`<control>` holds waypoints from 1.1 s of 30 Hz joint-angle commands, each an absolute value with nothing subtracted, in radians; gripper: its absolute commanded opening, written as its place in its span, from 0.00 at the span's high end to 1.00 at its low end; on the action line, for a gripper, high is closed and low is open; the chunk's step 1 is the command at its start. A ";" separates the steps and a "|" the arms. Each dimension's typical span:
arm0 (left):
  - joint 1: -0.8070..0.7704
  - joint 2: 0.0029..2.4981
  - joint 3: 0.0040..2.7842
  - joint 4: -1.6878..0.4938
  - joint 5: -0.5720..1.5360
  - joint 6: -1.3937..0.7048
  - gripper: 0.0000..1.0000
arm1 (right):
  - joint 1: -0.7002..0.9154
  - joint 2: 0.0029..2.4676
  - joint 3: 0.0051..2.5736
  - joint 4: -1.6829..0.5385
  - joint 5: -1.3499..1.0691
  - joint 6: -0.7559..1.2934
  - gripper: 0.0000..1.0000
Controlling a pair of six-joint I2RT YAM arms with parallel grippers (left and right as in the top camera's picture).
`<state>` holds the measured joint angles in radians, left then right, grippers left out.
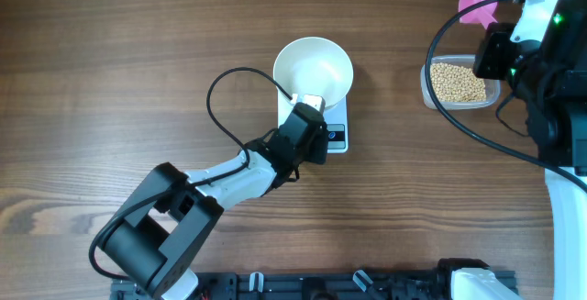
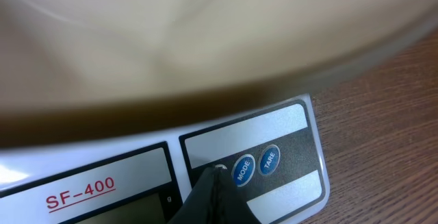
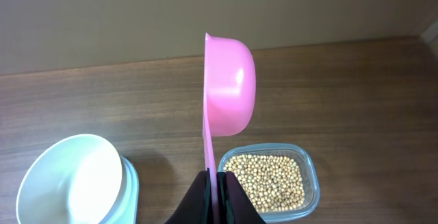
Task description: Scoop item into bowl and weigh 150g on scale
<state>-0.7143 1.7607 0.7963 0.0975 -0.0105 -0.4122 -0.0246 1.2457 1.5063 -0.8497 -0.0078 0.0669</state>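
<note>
Clenched on nothing, the left gripper (image 2: 215, 175) touches the scale (image 2: 263, 125) at its button panel (image 2: 295, 157), beside the MODE button (image 2: 243, 170). The right gripper (image 3: 215, 177) clamps the pink scoop (image 3: 231, 87) by its handle.

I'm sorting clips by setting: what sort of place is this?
Likely a robot lab bench staged for kitchen weighing: a wooden table, a scale bearing a white bowl, and a tub of beans.

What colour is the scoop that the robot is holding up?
Pink. The round plastic scoop shows best in the right wrist view.
</note>
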 commanded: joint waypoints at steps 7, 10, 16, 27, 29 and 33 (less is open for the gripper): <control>-0.719 1.826 0.797 0.088 -0.028 -0.400 0.96 | -0.028 1.255 1.523 -0.847 -0.025 0.078 0.96; -0.719 1.826 0.797 0.074 -0.028 -0.400 0.96 | -0.028 1.255 1.523 -0.847 -0.025 0.078 0.96; -0.719 1.826 0.797 0.036 -0.028 -0.400 0.96 | -0.028 1.255 1.523 -0.847 -0.025 0.078 0.96; -0.719 1.826 0.797 0.034 -0.028 -0.400 0.96 | -0.028 1.255 1.523 -0.859 -0.025 0.078 0.96; -0.719 1.827 0.796 0.033 -0.029 -0.400 0.96 | -0.028 1.255 1.523 -0.868 -0.025 0.078 0.96; -0.719 1.835 0.796 0.033 -0.043 -0.400 0.96 | -0.028 1.255 1.523 -0.870 -0.025 0.078 0.96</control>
